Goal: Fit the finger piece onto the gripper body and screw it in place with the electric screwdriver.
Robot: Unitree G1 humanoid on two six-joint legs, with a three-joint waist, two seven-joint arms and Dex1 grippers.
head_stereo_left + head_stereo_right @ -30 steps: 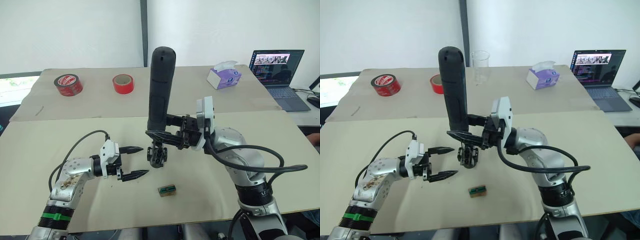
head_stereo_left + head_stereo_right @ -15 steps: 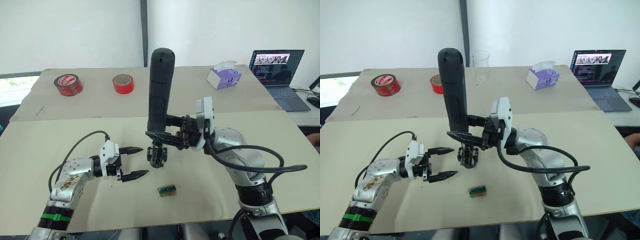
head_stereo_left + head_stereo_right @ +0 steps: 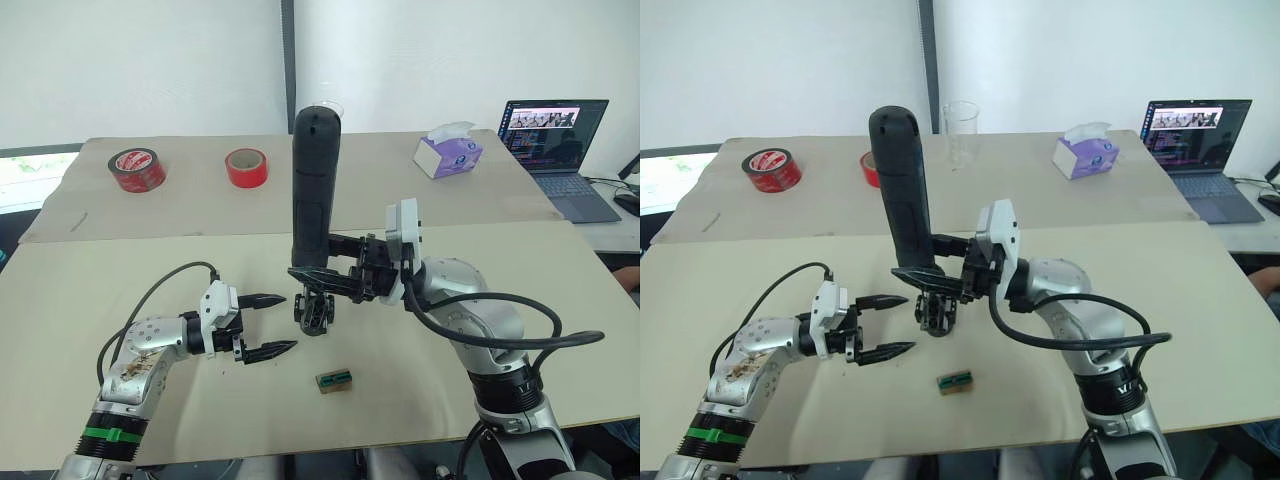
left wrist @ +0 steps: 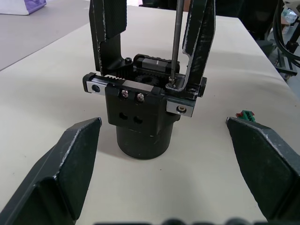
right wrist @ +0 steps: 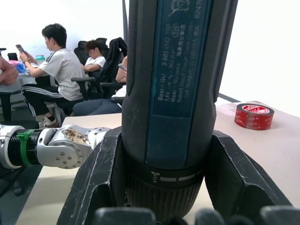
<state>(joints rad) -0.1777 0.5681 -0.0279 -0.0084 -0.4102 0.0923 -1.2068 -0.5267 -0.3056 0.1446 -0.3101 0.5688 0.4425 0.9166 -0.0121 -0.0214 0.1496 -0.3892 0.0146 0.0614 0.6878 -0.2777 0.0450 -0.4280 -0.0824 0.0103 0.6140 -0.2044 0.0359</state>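
A: The gripper body (image 3: 313,312) stands mid-worktop (image 3: 560,330) in the left eye view, under the upright electric screwdriver (image 3: 312,190) clenched in the right gripper (image 3: 318,272)?

B: Yes. The left gripper (image 3: 268,325) is beside it, released.

A: Left wrist view?

B: The bit meets a screw on the body's top, fingers (image 4: 70,168) spread wide.

A: Right wrist view?

B: Fingers (image 5: 101,180) grasp the screwdriver barrel.

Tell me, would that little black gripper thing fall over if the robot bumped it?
Probably it could tip: the gripper body stands on a narrow round base with tall fingers above. It looks stiff and solid. The electric screwdriver bit pressing down on it may steady it.
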